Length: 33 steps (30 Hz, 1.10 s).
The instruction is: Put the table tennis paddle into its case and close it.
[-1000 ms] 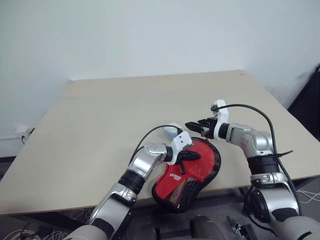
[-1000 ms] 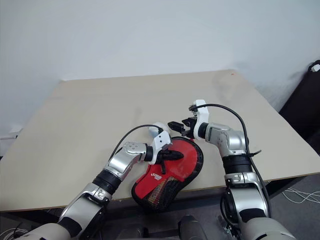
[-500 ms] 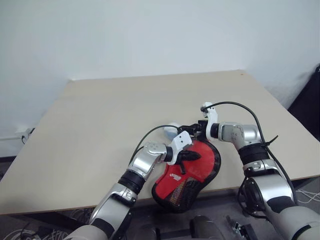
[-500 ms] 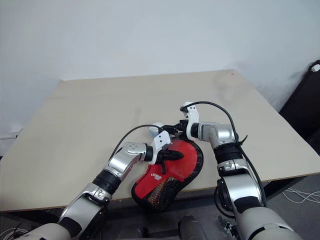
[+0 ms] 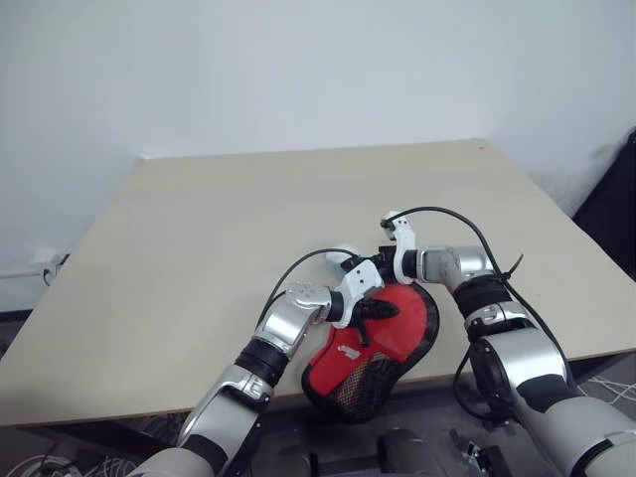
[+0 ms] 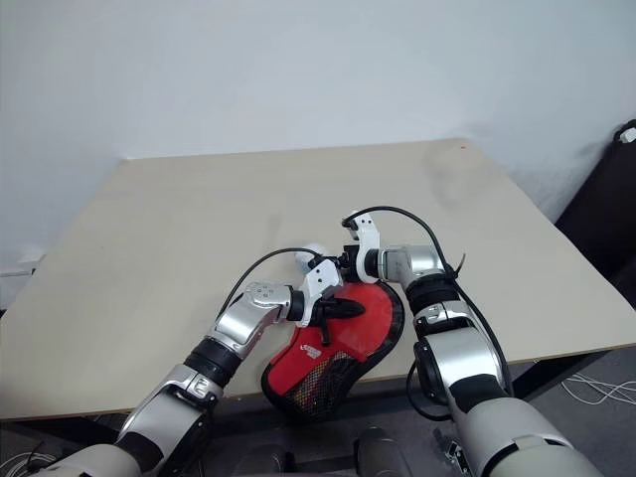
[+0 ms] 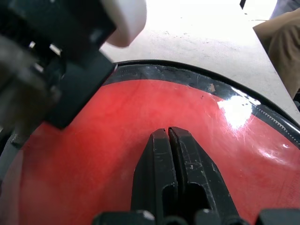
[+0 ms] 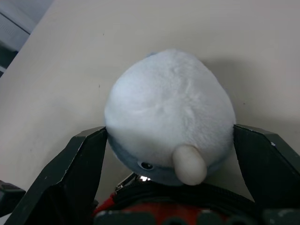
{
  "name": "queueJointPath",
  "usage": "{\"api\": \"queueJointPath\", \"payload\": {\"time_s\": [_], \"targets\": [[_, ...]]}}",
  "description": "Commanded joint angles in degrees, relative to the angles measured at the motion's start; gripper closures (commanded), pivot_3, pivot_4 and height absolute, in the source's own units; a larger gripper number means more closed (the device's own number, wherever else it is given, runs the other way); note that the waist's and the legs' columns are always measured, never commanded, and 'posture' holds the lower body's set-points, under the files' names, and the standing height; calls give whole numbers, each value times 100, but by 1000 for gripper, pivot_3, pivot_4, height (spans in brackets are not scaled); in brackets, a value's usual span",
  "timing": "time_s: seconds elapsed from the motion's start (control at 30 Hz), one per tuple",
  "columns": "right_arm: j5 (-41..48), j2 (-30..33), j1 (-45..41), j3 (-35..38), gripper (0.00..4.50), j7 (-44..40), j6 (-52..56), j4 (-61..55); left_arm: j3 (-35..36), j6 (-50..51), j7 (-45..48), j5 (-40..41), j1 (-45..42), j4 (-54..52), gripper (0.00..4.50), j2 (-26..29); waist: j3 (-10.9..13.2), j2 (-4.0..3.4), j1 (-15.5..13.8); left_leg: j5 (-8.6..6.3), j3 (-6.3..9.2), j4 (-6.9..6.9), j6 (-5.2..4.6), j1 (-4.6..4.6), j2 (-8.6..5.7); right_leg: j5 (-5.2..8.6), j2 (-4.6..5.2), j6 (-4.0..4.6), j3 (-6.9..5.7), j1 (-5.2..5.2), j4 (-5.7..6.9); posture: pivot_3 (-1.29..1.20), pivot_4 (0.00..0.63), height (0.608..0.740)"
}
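risk: open right hand straddling plush toy may nudge case | cause: closed left hand only presses

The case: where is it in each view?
Left eye view: case at the table's near edge, under the left gripper.
Right eye view: same spot, lower centre.
Left wrist view: its red panel beneath the shut fingers.
Right wrist view: its black rim between the open fingers.
Shared landmark: the tan table.

Silver segmented arms with black joint bands, white wrist housings, looping black cables and black two-fingered jaws.
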State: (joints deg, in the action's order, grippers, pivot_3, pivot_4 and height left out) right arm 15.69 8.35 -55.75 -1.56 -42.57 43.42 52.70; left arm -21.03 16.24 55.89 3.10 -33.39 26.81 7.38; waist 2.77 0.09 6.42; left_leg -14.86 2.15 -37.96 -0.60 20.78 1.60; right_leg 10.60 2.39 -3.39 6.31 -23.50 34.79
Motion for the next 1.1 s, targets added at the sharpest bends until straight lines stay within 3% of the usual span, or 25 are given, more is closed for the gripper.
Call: {"api": "queueJointPath", "payload": {"time_s": [0.03, 0.13, 0.2, 0.47, 0.7, 1.1], "targets": [[-18, -26, -263, 152, 8, 31, -186, 90, -42, 76, -13, -45, 50, 4, 4500, 7, 0, 0, 2, 0, 1, 0, 0, 0, 0, 0, 0, 0, 0, 0, 0, 0, 0, 740], [-30, -35, -278, 203, 8, 52, -220, 160, -41, 95, -25, -42, 68, -19, 4500, 5, 0, 0, 5, 0, 0, -1, 0, 0, 0, 0, 0, 0, 1, 0, 0, 0, 0, 740], [-20, -35, -293, 256, 368, 90, -245, 211, -41, 101, -28, -41, 73, -25, 4500, 4, 0, 0, 7, 0, 1, -1, 0, 0, 0, 0, -1, 0, 1, 1, 1, 0, 0, 740], [12, -19, -313, 427, 2503, 172, -233, 275, -57, 115, -29, -41, 82, -38, 4500, -9, 0, 0, 7, 0, 1, -1, 0, 0, 0, 0, -2, 0, 2, 1, 1, 0, 0, 740], [27, -27, -320, 542, 3942, 216, -232, 293, -65, 124, -24, -45, 83, -34, 4500, -13, 0, -1, 6, 0, 1, -1, 0, 0, 0, 0, -2, 0, 3, 1, 0, 0, 0, 740], [40, 21, -314, 739, 4096, 416, -406, 292, -95, 134, -2, -56, 94, -35, 4500, -15, 0, -1, 7, 0, 1, -1, 0, 0, 0, 0, -4, 0, 5, 1, 0, 0, 0, 740]]}}
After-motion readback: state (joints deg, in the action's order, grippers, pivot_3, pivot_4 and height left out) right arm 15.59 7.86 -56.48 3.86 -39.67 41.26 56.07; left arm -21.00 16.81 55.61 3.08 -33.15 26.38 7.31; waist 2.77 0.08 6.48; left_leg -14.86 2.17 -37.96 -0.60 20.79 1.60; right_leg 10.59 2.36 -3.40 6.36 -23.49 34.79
